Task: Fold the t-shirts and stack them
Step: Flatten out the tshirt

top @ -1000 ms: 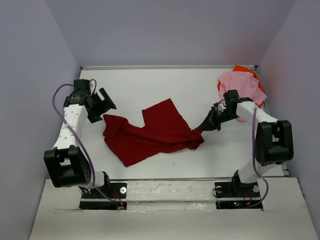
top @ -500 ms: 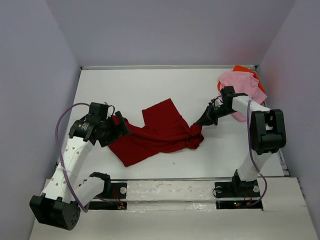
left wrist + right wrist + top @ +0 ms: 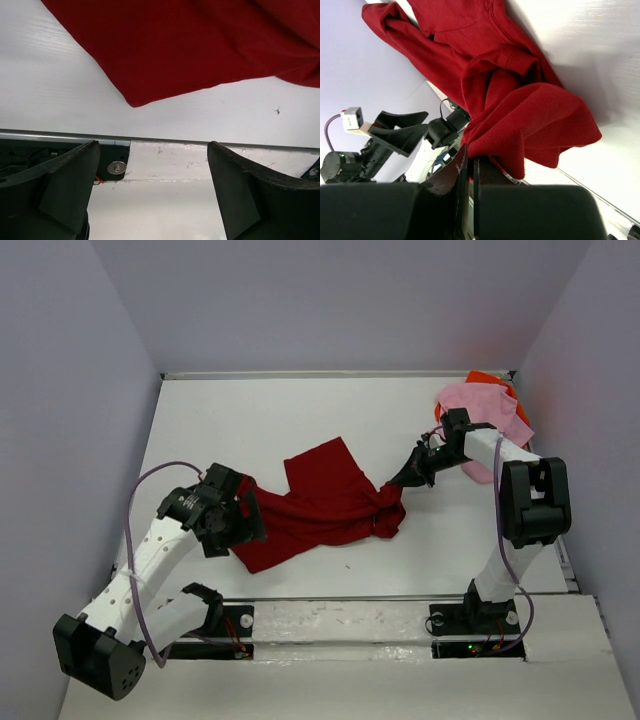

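Note:
The dark red t-shirt (image 3: 325, 498) lies crumpled and spread on the middle of the white table. My right gripper (image 3: 393, 484) is shut on a bunched fold at its right end; in the right wrist view the cloth (image 3: 520, 100) fans out from the pinched jaws (image 3: 470, 156). My left gripper (image 3: 250, 521) hovers open over the shirt's near-left corner. In the left wrist view that corner (image 3: 140, 97) lies beyond the wide-apart fingertips (image 3: 153, 145), nothing between them. The light pink t-shirt (image 3: 482, 410) is heaped at the back right on the bright orange one (image 3: 492, 380).
A metal rail (image 3: 350, 597) runs along the table's near edge, and shows under the left gripper as a rail (image 3: 250, 143). Lilac walls close in on the left, back and right. The left arm (image 3: 395, 132) appears in the right wrist view beyond the shirt.
My left arm swung from the table's far-left side down to the red shirt's near-left corner, still open. The right gripper drew the bunched end slightly toward the back.

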Controlling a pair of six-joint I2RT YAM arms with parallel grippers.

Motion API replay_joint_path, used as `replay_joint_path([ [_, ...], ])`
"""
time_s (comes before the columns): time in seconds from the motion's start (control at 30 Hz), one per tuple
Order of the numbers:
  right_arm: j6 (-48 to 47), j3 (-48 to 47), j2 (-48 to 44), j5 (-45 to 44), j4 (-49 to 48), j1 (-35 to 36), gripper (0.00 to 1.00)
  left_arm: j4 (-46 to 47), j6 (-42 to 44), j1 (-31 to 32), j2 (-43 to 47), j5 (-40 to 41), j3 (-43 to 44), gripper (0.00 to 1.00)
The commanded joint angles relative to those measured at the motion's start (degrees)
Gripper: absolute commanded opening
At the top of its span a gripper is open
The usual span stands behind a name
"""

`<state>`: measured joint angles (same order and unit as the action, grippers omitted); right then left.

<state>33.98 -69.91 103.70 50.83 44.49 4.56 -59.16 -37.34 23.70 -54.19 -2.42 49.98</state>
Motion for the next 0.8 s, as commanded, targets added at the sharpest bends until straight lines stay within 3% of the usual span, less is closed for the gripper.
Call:
replay_joint_path([
  [0.0,-1.5,-1.4,0.5,1.6,-1.5,0.0,0.0,2.4,-1.8,3.4,-2.5,-0.6,-2.0,0.98],
  [0.27,-1.6,-1.9,0.3,3.2,-1.5,0.0,0.0,9.8,-5.3,12.1,-9.9,0.3,-4.3,0.99],
  [0.5,-1.6,-2.2,-0.6,4.8,-1.4,0.0,0.0,15.7,-5.6,12.5,-15.0,0.8,-9.4,0.99],
  [0.63,-1.7,-2.5,-1.0,5.3,-1.4,0.0,0.0,12.5,-6.7,13.0,-17.4,6.2,-6.9,0.99],
  [0.77,-1.9,-2.5,-1.0,5.9,-1.4,0.0,0.0,9.9,-7.2,12.9,-21.0,6.3,-6.5,0.99],
])
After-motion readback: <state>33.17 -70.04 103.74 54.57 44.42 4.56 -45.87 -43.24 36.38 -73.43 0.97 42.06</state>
